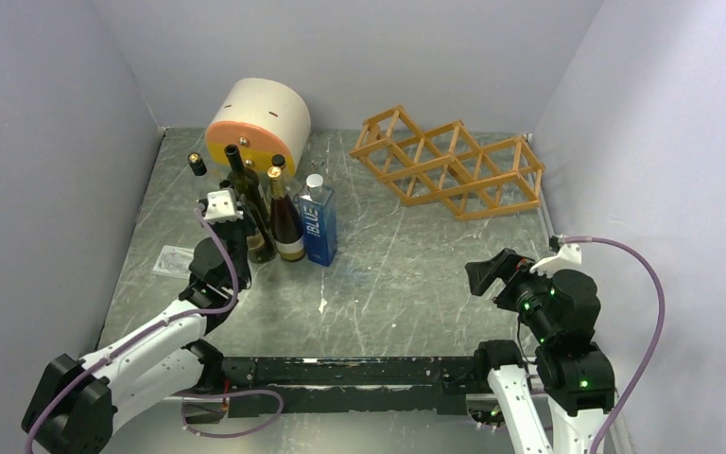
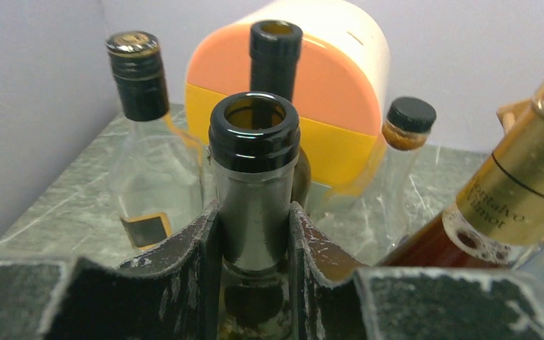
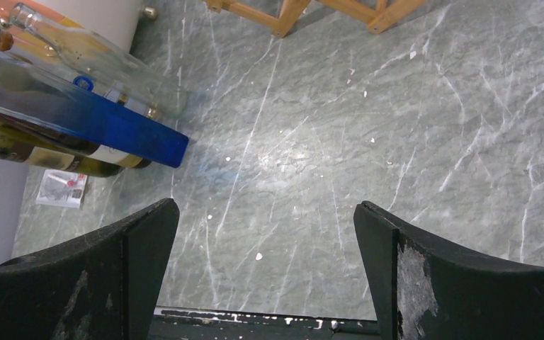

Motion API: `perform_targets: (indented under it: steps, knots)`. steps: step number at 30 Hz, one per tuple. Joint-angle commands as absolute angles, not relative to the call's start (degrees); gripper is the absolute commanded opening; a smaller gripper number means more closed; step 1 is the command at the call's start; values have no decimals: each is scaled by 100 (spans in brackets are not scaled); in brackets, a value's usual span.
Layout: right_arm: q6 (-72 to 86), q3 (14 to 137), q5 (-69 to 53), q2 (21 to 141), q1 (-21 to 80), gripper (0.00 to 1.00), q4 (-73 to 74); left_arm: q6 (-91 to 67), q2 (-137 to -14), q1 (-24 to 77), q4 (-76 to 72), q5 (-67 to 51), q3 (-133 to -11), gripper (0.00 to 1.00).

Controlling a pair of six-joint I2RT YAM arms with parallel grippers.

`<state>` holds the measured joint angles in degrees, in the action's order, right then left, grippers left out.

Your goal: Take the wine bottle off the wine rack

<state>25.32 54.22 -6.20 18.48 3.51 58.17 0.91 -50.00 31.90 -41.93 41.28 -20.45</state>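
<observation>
Both jaws of the left tool [image 2: 255, 219] clamp the neck of the dark wine bottle [image 2: 255, 152], upright among other bottles [image 2: 142, 163] toward the bench's [image 1: 406, 284] far-left corner. The wine rack [image 1: 449, 165], at the far-right corner, looks empty. Set-down seems in hand; next, release and withdraw without knocking the gold-foiled bottle [image 2: 524, 191]. The right tool [image 3: 265, 212] hangs wide open.

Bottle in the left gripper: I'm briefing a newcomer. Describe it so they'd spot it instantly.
Start at the cream and orange cylinder, back left; bottles stand before it. Yours is the dark glass bottle with an open, black-banded mouth. Only its neck is clamped in the left gripper.
</observation>
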Motion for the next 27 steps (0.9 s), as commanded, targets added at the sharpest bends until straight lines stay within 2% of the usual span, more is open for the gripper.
perform_targets:
  steps: [1, 7, 9, 11, 12, 17, 19, 20, 26, 27]
  knots:
    - [2523, 5405, -640, 1758, 396, 100, 5713, -222, -5025, 3155, -4661, 3701, -2065, 7]
    - [2512, 5414, -656, 1739, 404, 100, 5730, -199, -5098, 3153, -4182, 3647, -2134, 9]
    - [2514, 5421, -663, 1733, 402, 100, 5722, -231, -5150, 3163, -3786, 3697, -2314, 19]
    - [2499, 5428, -671, 1748, 402, 100, 5722, -362, -5204, 3158, -3461, 3820, -2474, 38]
    - [2490, 5431, -672, 1753, 401, 100, 5722, -409, -5236, 3159, -3338, 3851, -2535, 44]
    - [2456, 5482, -695, 1815, 401, 100, 5713, -527, -5294, 3160, -2817, 3860, -2804, 58]
    - [2438, 5497, -718, 1836, 399, 100, 5713, -554, -5265, 3164, -2711, 3797, -2878, 77]
    - [2429, 5506, -721, 1839, 403, 100, 5713, -594, -5238, 3164, -2631, 3800, -2920, 81]
    - [2302, 5701, -612, 1983, 402, 100, 5726, -918, -4836, 3156, -1705, 3775, -3251, 85]
    - [2254, 5856, -571, 2033, 398, 100, 5728, -990, -4721, 3163, -1449, 3712, -3357, 88]
